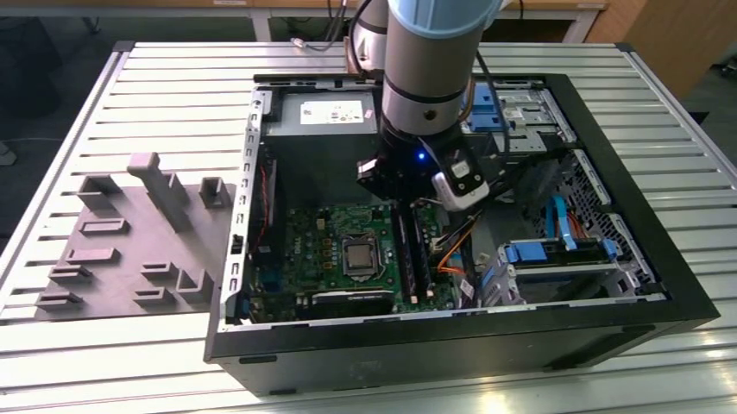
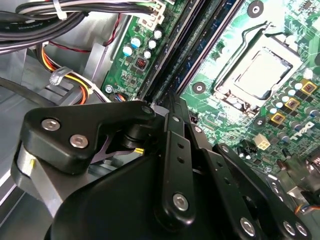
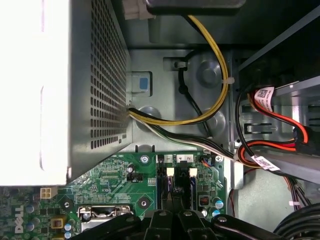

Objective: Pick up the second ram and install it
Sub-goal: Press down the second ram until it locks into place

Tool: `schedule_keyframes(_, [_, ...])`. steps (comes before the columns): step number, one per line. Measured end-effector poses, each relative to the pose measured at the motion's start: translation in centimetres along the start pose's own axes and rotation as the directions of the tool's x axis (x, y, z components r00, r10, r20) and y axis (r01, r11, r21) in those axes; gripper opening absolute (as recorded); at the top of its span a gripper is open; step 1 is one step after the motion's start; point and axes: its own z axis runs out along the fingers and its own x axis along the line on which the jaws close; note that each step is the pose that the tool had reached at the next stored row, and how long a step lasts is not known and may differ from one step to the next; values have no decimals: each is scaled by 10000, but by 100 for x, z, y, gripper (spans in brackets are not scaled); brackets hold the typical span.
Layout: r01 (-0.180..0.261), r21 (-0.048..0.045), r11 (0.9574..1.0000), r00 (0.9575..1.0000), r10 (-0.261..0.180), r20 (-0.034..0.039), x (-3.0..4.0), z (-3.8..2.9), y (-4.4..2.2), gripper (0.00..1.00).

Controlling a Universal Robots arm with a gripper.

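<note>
Slatted metal bench [image 1: 138,78] carries, for your log: open PC case [image 1: 645,259], lying on its side, and a grey fixture plate [image 1: 127,250] w/ light grey uprights at the exterior view's left, right beside the case. Inside the case you have the green motherboard [image 1: 317,250], CPU socket [image 1: 361,257] near its middle, long black RAM slots [image 1: 409,254] just beside the socket on the exterior view's right, silver PSU box [image 1: 317,108] and cable bundles [image 3: 210,95]. Arm is down inside the case, gripper [image 2: 172,107] directly over the slots. Fingers [image 2: 175,145] look drawn together in the second wrist view; you can't confirm whether the second ram is between them, and couldn't tell it apart from the slots below. First wrist view has fingertips aimed at the slot ends.
</note>
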Motion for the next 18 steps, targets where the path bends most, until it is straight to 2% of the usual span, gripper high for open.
schedule_keyframes(5, [0,0,10000,10000,0,0,-1,-40,2,11])
schedule_keyframes(18, [1,2,10000,10000,-1,-1,-1,-42,-15,11])
